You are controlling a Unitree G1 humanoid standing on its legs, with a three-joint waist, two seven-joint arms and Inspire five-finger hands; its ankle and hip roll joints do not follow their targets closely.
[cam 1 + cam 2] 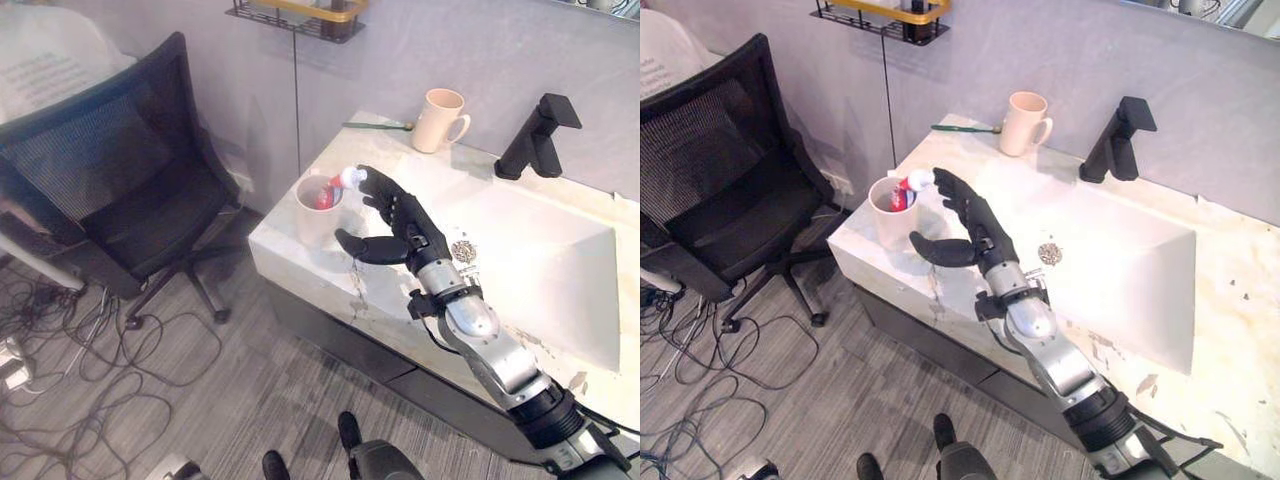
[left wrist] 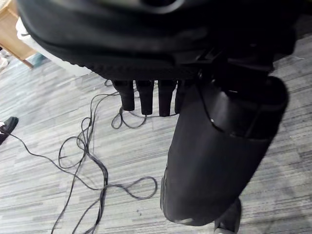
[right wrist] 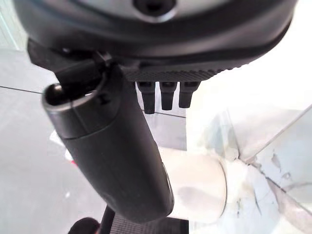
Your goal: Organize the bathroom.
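The right hand is matte black with ridged fingers, joined to a silver-grey forearm (rounded metal wrist shell, black collars).

Two cups, one toothbrush, one faucet

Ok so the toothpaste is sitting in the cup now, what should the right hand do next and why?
Probably draw the right hand back from the cup. The toothpaste tube stands in it, and the fingers look open, apart from it.
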